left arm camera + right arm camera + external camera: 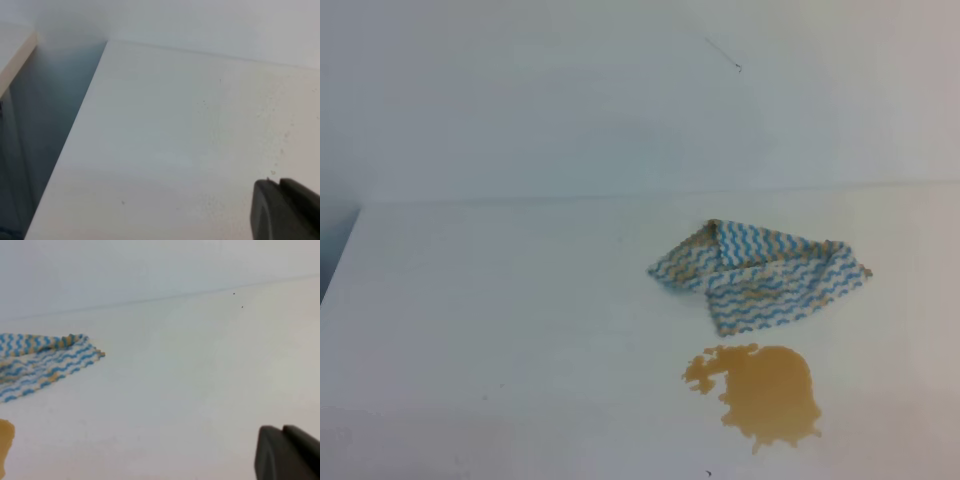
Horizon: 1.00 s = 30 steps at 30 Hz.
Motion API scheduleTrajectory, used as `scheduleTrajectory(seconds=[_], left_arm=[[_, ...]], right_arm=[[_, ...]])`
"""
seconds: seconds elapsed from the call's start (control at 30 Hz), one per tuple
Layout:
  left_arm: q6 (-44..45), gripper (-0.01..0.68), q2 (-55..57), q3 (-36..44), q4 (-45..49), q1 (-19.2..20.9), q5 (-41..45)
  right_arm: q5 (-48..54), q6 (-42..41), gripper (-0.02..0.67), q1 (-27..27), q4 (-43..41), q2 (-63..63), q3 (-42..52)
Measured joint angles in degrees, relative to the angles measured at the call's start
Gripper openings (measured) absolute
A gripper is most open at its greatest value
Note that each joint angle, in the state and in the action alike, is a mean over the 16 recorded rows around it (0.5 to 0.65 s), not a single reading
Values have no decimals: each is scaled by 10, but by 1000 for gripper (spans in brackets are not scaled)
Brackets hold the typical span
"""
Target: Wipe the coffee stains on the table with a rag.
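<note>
Tan coffee stains (pixel 765 392) just beside striped rag (pixel 760 275)

Left half of the table (pixel 500 320): bare white surface from the left edge across to the middle; I can pass anywhere here.
Rag (pixel 760 275): crumpled heap right of centre, the only raised thing in my way.
Coffee stains (pixel 760 390): flat puddle just near of the rag, a narrow bare strip between them.
Far side: wall rises straight behind the table, closing that way.
Right of the rag: open surface out to the frame edge.
</note>
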Motion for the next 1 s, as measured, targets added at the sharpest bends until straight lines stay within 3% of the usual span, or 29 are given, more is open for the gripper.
scheduleTrajectory(seconds=[1.0], left_arm=[[1, -1, 0, 0, 0, 0, -1]], right_arm=[[-3, -10, -4, 0, -13, 0, 0]])
